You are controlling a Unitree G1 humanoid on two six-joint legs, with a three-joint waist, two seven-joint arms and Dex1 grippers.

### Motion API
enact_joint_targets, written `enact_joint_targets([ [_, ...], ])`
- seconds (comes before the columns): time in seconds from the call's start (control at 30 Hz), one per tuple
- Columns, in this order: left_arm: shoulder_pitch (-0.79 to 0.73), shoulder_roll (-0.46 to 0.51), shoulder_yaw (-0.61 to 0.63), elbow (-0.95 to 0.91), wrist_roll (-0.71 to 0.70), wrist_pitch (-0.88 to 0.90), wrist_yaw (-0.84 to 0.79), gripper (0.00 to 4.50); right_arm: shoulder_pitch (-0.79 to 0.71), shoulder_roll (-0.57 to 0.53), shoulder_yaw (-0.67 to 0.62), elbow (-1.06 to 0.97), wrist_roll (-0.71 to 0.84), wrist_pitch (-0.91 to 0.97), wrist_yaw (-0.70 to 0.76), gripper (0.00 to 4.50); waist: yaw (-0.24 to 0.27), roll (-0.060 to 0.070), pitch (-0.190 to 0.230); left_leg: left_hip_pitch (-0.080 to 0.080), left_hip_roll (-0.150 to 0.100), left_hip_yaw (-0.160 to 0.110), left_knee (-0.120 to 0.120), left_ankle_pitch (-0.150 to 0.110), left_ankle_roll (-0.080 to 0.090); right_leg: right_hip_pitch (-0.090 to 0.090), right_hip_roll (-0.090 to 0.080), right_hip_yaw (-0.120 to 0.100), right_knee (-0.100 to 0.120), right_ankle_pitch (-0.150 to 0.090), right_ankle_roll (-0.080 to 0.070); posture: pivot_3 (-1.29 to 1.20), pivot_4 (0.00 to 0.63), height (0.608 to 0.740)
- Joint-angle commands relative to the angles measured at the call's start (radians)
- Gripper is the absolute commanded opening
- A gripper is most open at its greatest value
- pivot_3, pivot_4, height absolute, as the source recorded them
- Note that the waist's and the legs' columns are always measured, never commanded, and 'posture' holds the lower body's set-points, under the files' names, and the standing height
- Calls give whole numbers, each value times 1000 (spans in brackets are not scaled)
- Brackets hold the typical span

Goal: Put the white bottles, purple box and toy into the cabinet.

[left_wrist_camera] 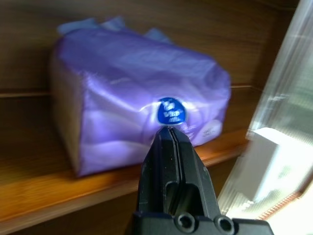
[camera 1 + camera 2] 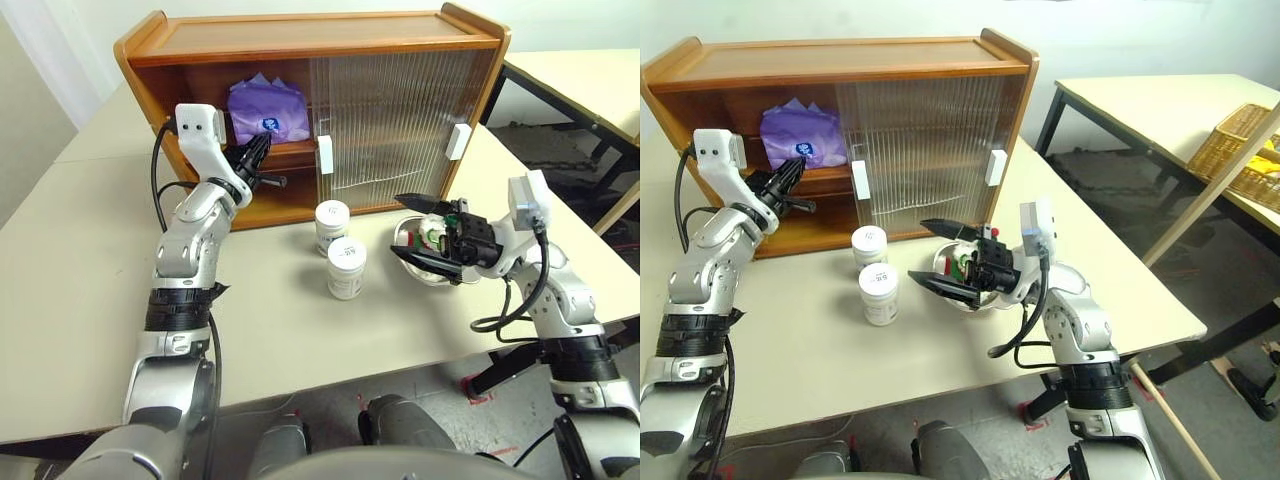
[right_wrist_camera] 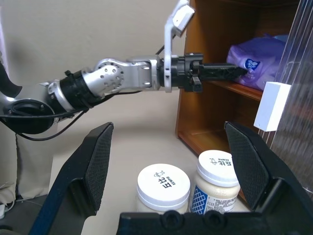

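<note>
the soft lavender-purple crinkly pack (image 2: 267, 112) sits on the upper shelf of the wooden cabinet (image 2: 300, 40), left side, its round blue-and-white logo too blurred to read. the left gripper (image 2: 262, 143), fingers pressed together and empty, points at it. two white plastic bottles (image 2: 332, 228) (image 2: 347, 269) with small printed cap labels stand on the table in front. right of them, the right gripper (image 2: 418, 230) hangs wide apart beside the plush toy (image 2: 434, 236) in a steel bowl (image 2: 408, 234).

Bright, even light; left wrist view blurred, perhaps glare on the purple box (image 1: 142, 117).
</note>
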Motion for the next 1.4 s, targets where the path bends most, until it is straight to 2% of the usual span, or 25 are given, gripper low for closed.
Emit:
enact_joint_targets([
  [0.03,-37,8,14,66,19,-38,-10,47,8,-2,1,-13,-10,-2,-4,4500,0,0,0,0,0,0,0,0,0,0,0,0,0,0,0,-269,0,740],
  [0.4,-149,38,8,281,67,-177,-62,47,6,-2,-1,-15,-11,0,-4,4500,-6,0,0,0,0,0,0,0,0,0,0,0,0,0,1,-271,0,740],
  [0.53,-137,28,7,277,64,-210,-86,47,9,-7,-4,-23,-8,7,-7,4500,-8,0,0,-1,0,0,0,0,1,0,0,0,0,0,1,-279,0,740],
  [0.6,-110,16,18,222,21,-171,-109,47,13,-11,-7,-27,-7,10,-9,4500,-10,0,0,-1,-1,0,0,0,1,0,1,0,0,-1,2,-279,0,740],
  [0.73,-40,7,56,66,-76,-85,-133,950,15,-18,-4,-30,-1,29,-9,4500,-17,0,0,-1,-2,5,1,-1,2,0,2,0,-1,-1,3,-273,0,740],
  [0.83,9,15,80,-47,-136,-38,-146,2026,8,-24,5,-20,-4,48,-1,4500,-21,0,0,-2,-2,9,1,-1,2,0,2,-1,-1,-2,3,-263,0,740],
  [0.93,88,56,85,-183,-206,95,-169,3066,-14,-17,18,-6,-7,47,24,4500,-23,0,0,-1,-2,9,2,-1,2,0,2,-1,0,-2,3,-257,0,740],
  [1.07,190,77,139,-328,-481,278,-283,4457,-45,-9,22,29,-15,43,35,4500,-19,0,0,-1,-2,10,2,-1,2,1,2,-1,0,-1,3,-247,0,740],
  [1.23,329,174,121,-446,-541,381,-338,4486,-58,-10,30,51,-28,57,26,4500,-11,0,0,-1,2,0,2,-2,1,-1,-1,0,0,0,-1,-236,5,740],
  [1.27,354,191,112,-461,-533,385,-342,4486,-58,-9,29,51,-28,57,26,4500,-10,0,0,-1,3,-1,2,-2,0,-1,0,0,1,2,-5,-235,5,740],
  [1.4,469,256,59,-475,-417,306,-396,4486,-56,-6,30,51,-30,54,28,4500,-9,1,-1,-1,5,-2,1,-2,-1,-3,0,0,1,2,-7,-229,4,740],
])
